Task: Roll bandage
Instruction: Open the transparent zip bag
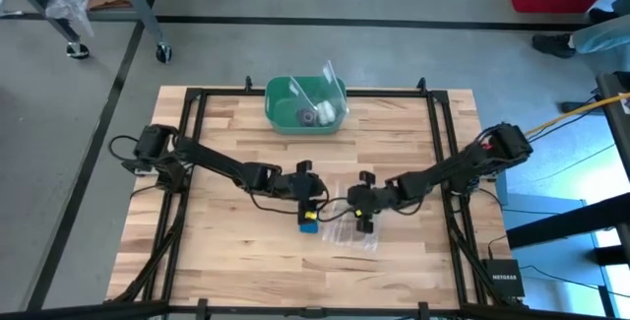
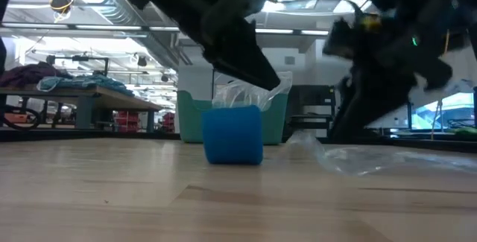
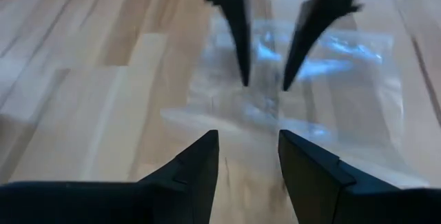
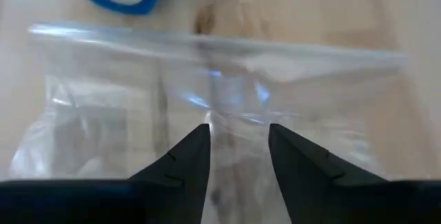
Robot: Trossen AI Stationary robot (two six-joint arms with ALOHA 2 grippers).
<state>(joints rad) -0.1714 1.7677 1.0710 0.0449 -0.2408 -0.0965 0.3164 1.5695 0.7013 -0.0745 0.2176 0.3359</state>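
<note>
Bandage (image 1: 309, 227): compact bright blue roll, standing on the wooden table (image 1: 236, 261) near its middle, just beside the clear plastic bag (image 1: 349, 224) and below the left arm's wrist. Nothing grips it; in the right wrist view it shows end-on with a pale core.

Risks, judged, largest first:
- Table: open and flat; a nudge from the arm overhead could send the roll rolling away or start its tail unwinding.
- Plastic bag: thin, slick and crumpled; either claw closing on it may pinch only one layer, so the mouth does not open, or drag the whole bag against the roll.
- Left gripper (image 3: 248, 155): fingers apart, empty, poised over the bag's edge.
- Right gripper (image 4: 238, 148): fingers apart, empty, low over the bag, facing the left one at close range; the two pairs of tips could collide.

Containers, largest first:
- Green bin (image 1: 305, 103), at the table's far edge: holds a dark roundish item and a clear wrapper; identity unclear.
- Plastic bag: lies flat, appears empty.
</note>
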